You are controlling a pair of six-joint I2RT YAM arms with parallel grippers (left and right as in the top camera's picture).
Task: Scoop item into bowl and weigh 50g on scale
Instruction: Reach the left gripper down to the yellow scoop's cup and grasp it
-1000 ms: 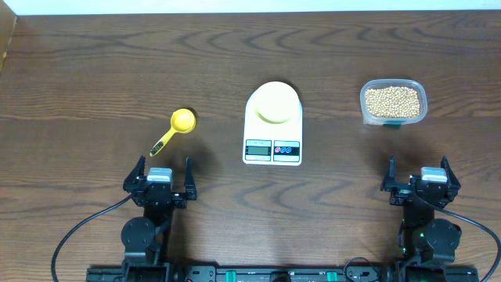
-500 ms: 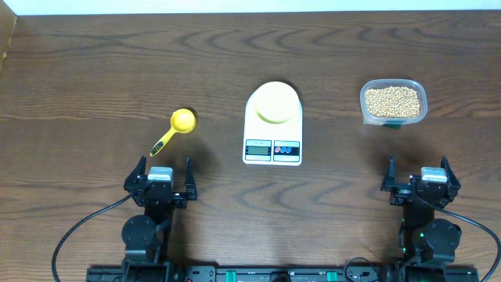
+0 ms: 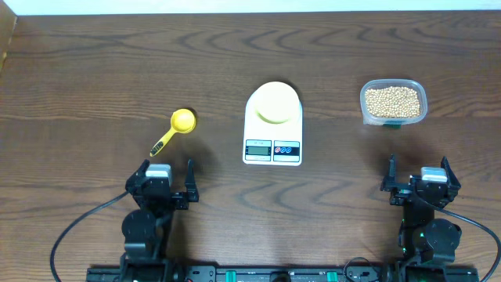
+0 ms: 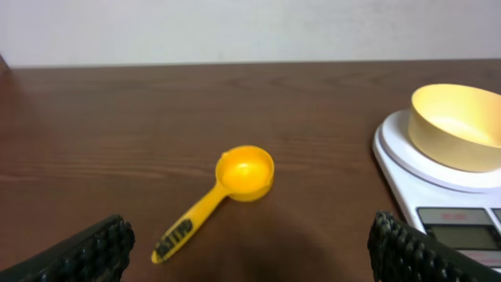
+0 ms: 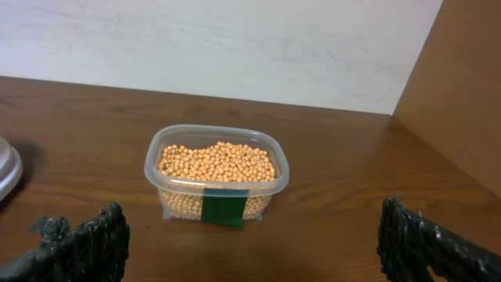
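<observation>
Beans [image 3: 393, 100] are tan, bowl [image 3: 274, 100] pale yellow, scale [image 3: 272, 131] white, spoon [image 3: 172, 133] yellow, table [image 3: 94, 78] dark-grained.

Both arms sit folded low at the near edge, the left gripper [image 3: 166, 168] and right gripper [image 3: 418, 164] each pointing far with 2 fingers spread wide

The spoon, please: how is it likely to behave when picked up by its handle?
The spoon looks like rigid plastic, so probably stiff and light. Its thin handle lies flat, so it may skid or pivot when nudged.
</observation>
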